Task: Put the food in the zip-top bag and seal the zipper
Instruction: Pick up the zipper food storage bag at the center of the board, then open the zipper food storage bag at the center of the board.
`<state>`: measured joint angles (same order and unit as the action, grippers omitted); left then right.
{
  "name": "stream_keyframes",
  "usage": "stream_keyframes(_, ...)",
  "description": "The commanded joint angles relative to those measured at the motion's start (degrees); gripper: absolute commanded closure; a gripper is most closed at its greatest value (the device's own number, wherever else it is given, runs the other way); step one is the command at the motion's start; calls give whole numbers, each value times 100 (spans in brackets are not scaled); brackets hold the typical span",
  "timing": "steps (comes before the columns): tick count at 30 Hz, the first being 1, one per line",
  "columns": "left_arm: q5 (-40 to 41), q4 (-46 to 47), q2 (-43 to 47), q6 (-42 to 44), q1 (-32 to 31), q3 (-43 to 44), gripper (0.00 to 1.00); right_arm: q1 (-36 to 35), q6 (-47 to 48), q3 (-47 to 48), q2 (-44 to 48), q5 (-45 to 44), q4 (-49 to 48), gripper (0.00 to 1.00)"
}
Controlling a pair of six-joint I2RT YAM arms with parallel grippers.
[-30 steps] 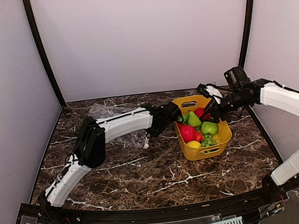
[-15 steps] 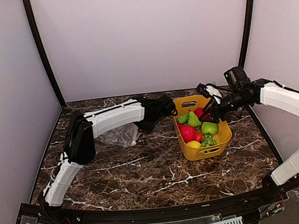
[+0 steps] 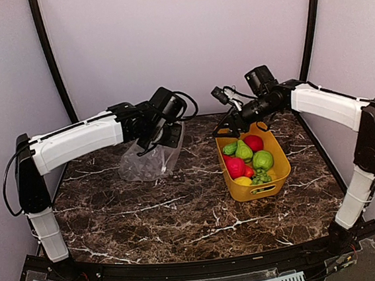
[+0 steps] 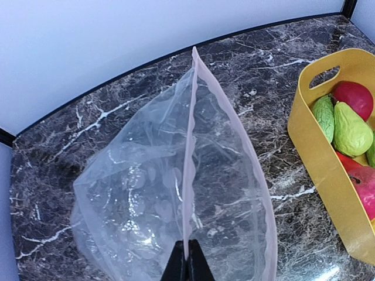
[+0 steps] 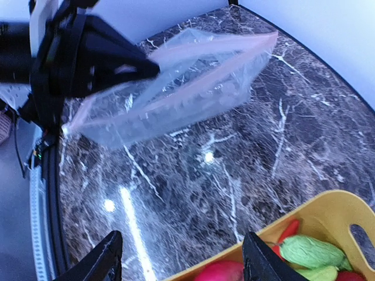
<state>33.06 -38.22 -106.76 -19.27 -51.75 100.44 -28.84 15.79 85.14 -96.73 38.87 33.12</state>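
Left claw (image 4: 186, 266) clamps the pale pink zipper strip (image 4: 188, 146), holding the clear crinkly bag (image 4: 135, 205) upright so my empty, spread right claw (image 5: 181, 237) can load toy fruit (image 3: 245, 153).

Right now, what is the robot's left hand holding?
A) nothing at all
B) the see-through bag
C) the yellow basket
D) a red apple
B: the left hand is pinched shut on the pale zipper edge of the zip-top bag, while the toy food sits in the yellow basket.
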Motion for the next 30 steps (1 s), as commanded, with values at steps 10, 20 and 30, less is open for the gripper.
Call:
stream_keyframes(10, -1067, 2002, 583, -803, 15, -1400, 99, -139, -1965, 1313, -1076, 1425, -299, 31)
stream_keyframes(20, -1046, 2535, 891, -646, 21, -2001, 99, -190, -2114, 1163, -874, 860, -340, 29)
stream_keyframes(30, -1096, 2951, 921, -658, 15, -2288, 99, -394, -2381, 1341, -1017, 619, -333, 30)
